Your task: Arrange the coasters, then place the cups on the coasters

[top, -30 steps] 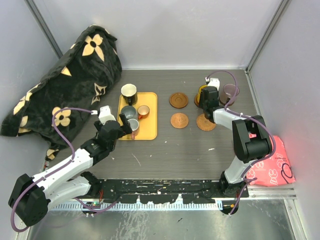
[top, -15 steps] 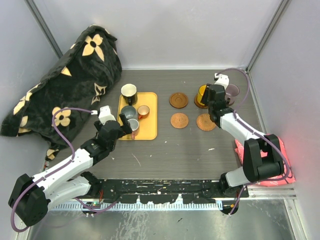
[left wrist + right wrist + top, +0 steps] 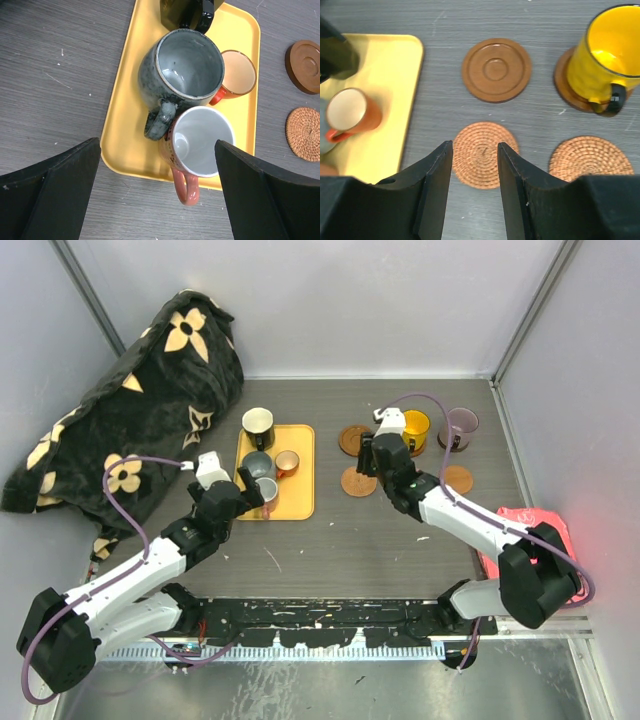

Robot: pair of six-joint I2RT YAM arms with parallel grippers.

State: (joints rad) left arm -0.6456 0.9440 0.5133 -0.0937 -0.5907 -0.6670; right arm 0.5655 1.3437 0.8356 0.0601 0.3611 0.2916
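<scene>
1. While the left gripper point(image 3: 157, 175) hangs spread wide above the yellow tray point(image 3: 122, 125), we see a grey mug point(image 3: 182, 70), a pink-handled mug point(image 3: 200, 142) and an orange cup point(image 3: 239, 74) on it.
2. Our right gripper point(image 3: 475, 162), jaws partly apart and empty, hovers over a woven coaster point(image 3: 481, 147).
3. Far right, the yellow mug point(image 3: 605, 55) sits on a smooth coaster point(image 3: 562, 90).

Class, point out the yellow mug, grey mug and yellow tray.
yellow mug point(image 3: 610, 50): right wrist view, inner wall.
grey mug point(image 3: 189, 64): left wrist view, inside bottom.
yellow tray point(image 3: 237, 29): left wrist view, bare far corner.
</scene>
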